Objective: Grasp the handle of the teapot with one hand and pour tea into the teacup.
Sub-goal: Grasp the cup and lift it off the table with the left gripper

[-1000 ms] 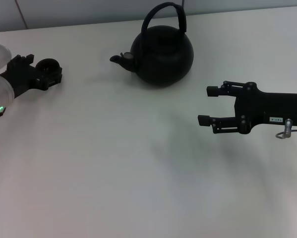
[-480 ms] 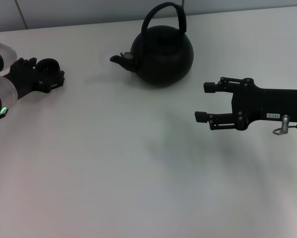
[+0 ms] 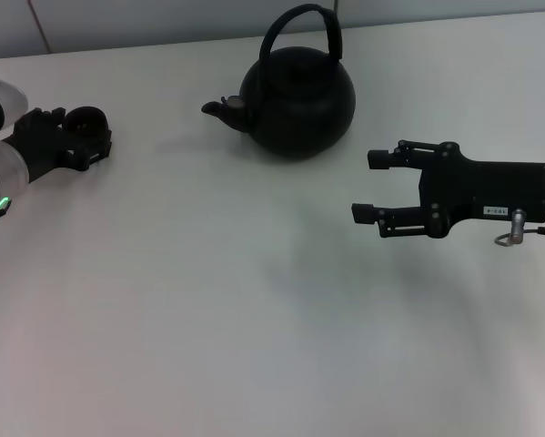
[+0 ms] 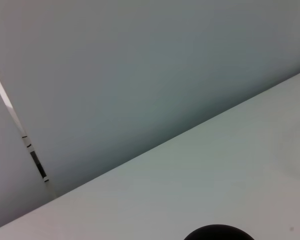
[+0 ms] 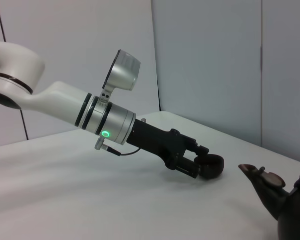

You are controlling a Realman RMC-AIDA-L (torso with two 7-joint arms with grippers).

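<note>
The matte-black teapot stands at the back middle of the white table, its spout to the left and its arched handle upright. My right gripper is open and empty, level with the table, in front of and to the right of the teapot. My left gripper at the far left is starting to close on the small black teacup. The right wrist view shows that gripper around the teacup close to the tabletop, with the teapot's spout nearby. The cup's rim shows in the left wrist view.
A grey wall runs behind the table's far edge.
My right gripper has moved left and a little farther back, toward the teapot, still open. The left gripper at the teacup has shifted only slightly.
</note>
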